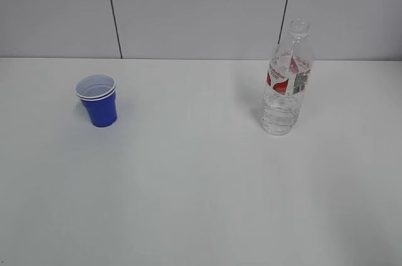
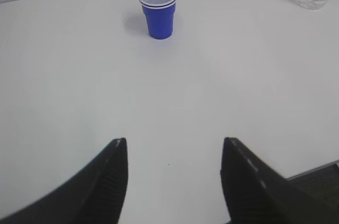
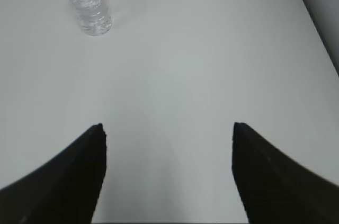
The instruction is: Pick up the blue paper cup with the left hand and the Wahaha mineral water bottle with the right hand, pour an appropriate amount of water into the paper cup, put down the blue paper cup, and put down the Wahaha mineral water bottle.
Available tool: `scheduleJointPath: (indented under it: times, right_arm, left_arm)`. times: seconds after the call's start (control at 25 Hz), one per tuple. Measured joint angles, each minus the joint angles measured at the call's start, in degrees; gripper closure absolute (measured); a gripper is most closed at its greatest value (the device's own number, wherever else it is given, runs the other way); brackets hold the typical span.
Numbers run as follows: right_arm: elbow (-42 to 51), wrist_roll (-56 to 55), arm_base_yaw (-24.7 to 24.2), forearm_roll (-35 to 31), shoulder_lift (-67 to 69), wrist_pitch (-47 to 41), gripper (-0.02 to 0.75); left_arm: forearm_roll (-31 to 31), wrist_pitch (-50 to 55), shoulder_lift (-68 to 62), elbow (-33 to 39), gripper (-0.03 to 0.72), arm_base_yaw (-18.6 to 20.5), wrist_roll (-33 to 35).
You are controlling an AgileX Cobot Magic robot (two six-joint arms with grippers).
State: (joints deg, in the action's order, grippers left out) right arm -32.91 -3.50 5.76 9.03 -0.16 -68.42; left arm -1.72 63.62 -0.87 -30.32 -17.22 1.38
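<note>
Left wrist view: blue paper cup (image 2: pixel 158 10) well beyond left claw (image 2: pixel 174 152).

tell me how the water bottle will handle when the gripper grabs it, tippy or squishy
The Wahaha mineral water bottle is tall on a narrow base, so a sideways nudge would probably tip it. With no cap on, tipping would likely spill the water. Its thin, clear ribbed wall will probably give under a hard squeeze, so a moderate grip seems wiser.
</note>
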Motion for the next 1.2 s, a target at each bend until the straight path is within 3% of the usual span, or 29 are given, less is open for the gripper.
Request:
scheduleJointPath:
  times: [1.2]
  right_arm:
    - [4.16,2.9,0.0,-0.49,-0.93,2.07,0.232]
  left_arm:
    - [0.0,0.0,0.0,0.0,0.263,0.0,0.0]
